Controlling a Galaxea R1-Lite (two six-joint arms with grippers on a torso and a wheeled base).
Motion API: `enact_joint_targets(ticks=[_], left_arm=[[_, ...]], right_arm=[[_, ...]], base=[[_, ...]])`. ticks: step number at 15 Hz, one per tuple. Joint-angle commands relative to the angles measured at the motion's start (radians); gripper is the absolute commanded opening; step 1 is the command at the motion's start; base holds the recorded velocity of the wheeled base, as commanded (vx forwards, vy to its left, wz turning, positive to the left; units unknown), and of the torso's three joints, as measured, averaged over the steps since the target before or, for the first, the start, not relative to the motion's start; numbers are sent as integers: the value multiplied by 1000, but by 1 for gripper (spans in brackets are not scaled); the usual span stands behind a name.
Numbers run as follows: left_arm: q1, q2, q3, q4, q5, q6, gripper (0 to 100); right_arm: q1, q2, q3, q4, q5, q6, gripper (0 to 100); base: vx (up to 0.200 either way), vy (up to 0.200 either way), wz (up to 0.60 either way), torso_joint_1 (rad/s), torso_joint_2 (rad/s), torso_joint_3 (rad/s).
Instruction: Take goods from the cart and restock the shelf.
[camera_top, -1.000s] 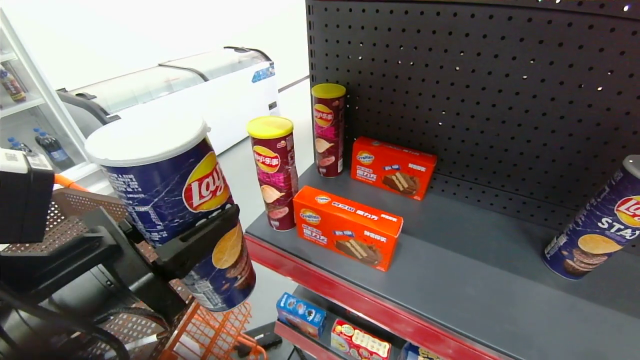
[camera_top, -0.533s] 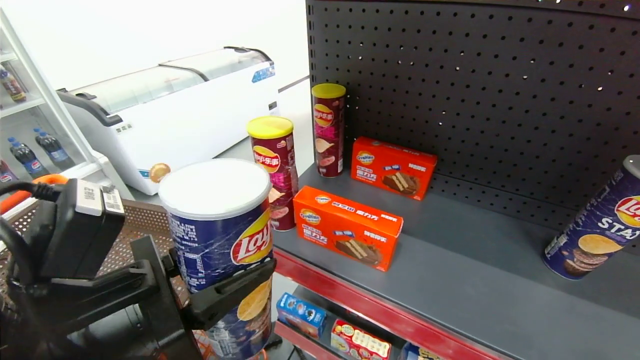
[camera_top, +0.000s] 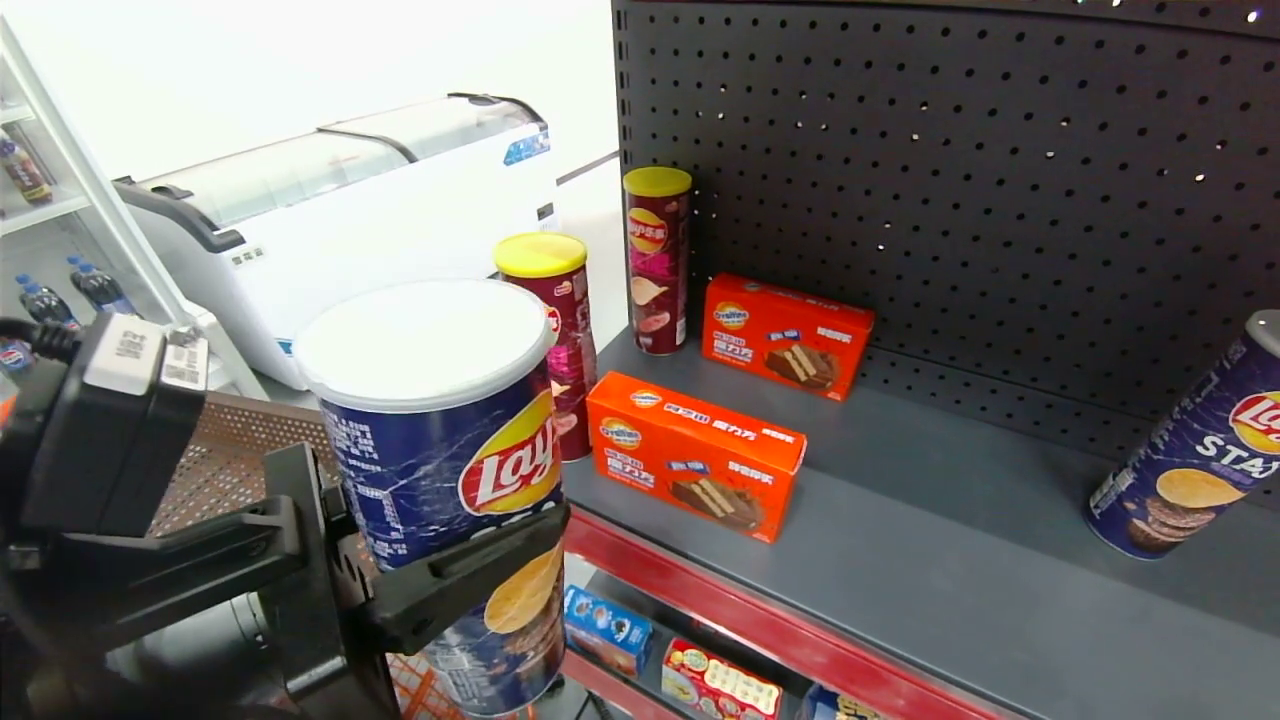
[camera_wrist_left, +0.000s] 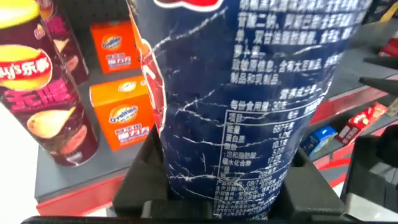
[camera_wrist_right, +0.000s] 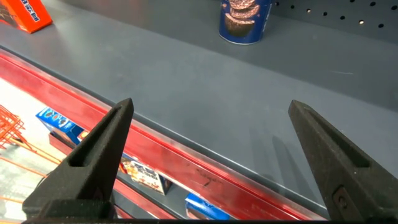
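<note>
The left fingers (camera_top: 465, 578) clamp the blue chips can (camera_top: 440, 440) upright, just off the shelf's left front corner, by the cart (camera_top: 230, 460). On the shelf (camera_top: 900, 570), two maroon cans (camera_top: 548, 330) stand at the left end. Two orange boxes (camera_top: 695, 455) lie beside them, and another blue can (camera_top: 1190, 450) stands near the right edge. The right fingers (camera_wrist_right: 93, 162) are spread apart with nothing between them, over the shelf's front edge.

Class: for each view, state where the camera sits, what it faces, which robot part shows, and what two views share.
Head view: on the head, facing down at the shelf; the left claw grips the held blue can.
Left wrist view: on the left wrist, facing that can, maroon can beyond; claw base shows.
Right wrist view: on the right wrist, facing the shelf deck; the open right claw shows.
Shared: head and right wrist views both show the second blue can.
</note>
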Motion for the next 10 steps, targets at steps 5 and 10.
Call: enact_joint_targets(ticks=[5, 10], left_arm=[[21, 54, -62, -6, -46, 1, 0], [20, 82, -85, -12, -62, 3, 0]], right_arm=[[0, 0, 1, 0, 1, 0, 100], [0, 0, 1, 0, 1, 0, 100]], base=[[0, 0, 0, 0, 0, 0], [0, 0, 0, 0, 0, 0]])
